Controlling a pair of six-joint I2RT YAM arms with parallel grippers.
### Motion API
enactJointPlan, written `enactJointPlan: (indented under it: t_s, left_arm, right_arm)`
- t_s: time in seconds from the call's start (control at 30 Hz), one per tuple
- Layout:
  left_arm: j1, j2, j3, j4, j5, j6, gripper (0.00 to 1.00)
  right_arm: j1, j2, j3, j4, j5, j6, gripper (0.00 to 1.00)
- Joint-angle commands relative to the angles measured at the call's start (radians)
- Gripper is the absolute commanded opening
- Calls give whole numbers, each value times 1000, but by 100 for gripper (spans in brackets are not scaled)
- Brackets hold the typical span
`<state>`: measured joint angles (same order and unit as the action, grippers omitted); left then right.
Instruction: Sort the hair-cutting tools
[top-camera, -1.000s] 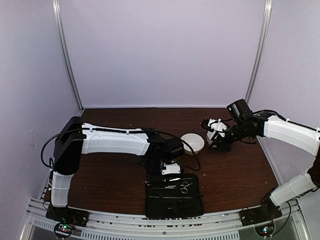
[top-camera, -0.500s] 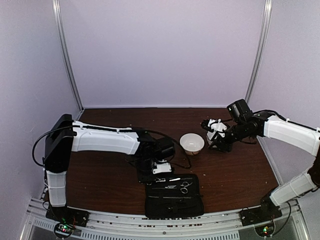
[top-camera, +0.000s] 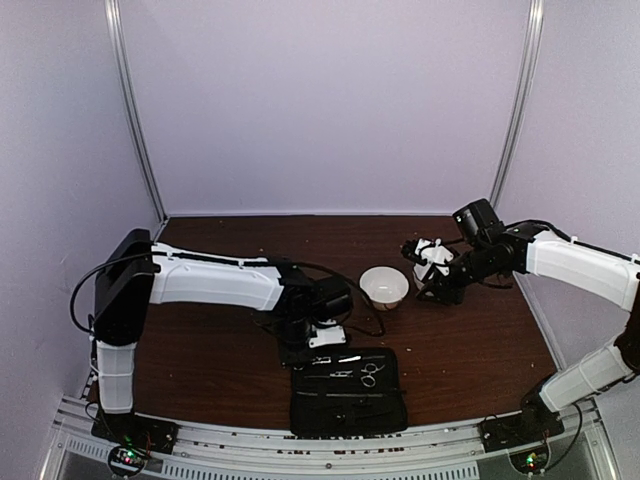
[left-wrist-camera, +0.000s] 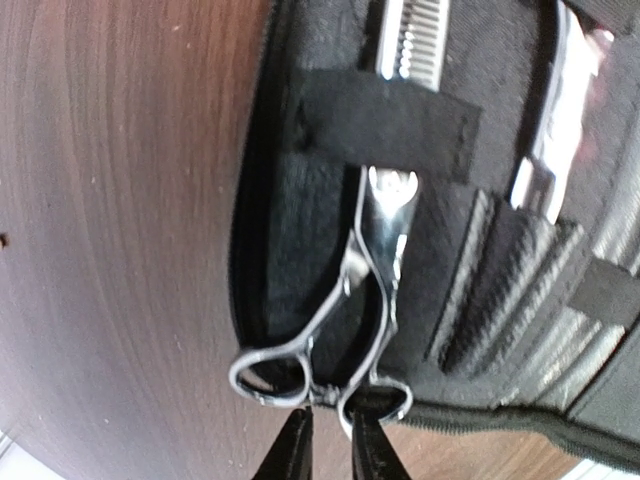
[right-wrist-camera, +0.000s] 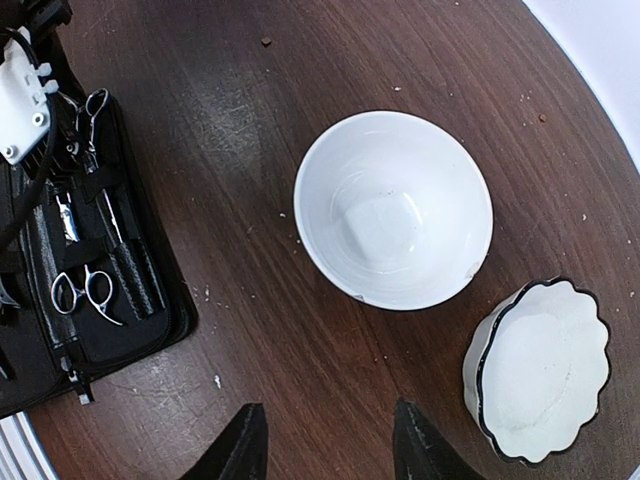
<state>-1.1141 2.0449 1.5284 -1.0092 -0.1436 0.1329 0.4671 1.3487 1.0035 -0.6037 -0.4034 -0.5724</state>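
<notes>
- L claw (left-wrist-camera: 330, 440): narrow, only a small gap between the tips.
- Tips sit at the ring-handle end of one scissors (left-wrist-camera: 385, 215), right where the two rings meet. Can't tell if I'm actually pinching metal or just touching it.
- That scissors lies flat in the black case (left-wrist-camera: 290, 250), close to the case's edge. Rings point out toward my tips, and the blade end is tucked under an elastic strap (left-wrist-camera: 400, 120).
- A toothed blade shows past the strap's far side, in line w/ the same tool.
- Case is open on the table (right-wrist-camera: 250, 200), at the near edge between my two bases (top cam).
- 2nd scissors (right-wrist-camera: 80, 292) is also in the case, further along from the L claw, flat and not touched by either claw.
- Dark stick tools (right-wrist-camera: 130, 265) lie side by side in the case, just beside the 2nd scissors.
- R claw (right-wrist-camera: 325, 445): fingers wide apart, nothing between them. It hovers above bare wood, well apart from the case.
- Under the R cam there's a round bowl (right-wrist-camera: 395, 205), white. A scalloped bowl (right-wrist-camera: 540, 370) w/ a dark rim sits just beside it.
- Neither claw touches a bowl.
</notes>
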Motion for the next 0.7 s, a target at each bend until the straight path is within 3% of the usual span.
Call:
enactJointPlan:
  t_s: [0.0,0.67]
  left_arm:
    - [5,42,34,36,-4,-3,18]
    - [-46,177,189,51,122,23,18]
  right_arm:
    - [7,8,18,-11,-2,-1,45]
    - [7,16,18,-16,-4,-5,45]
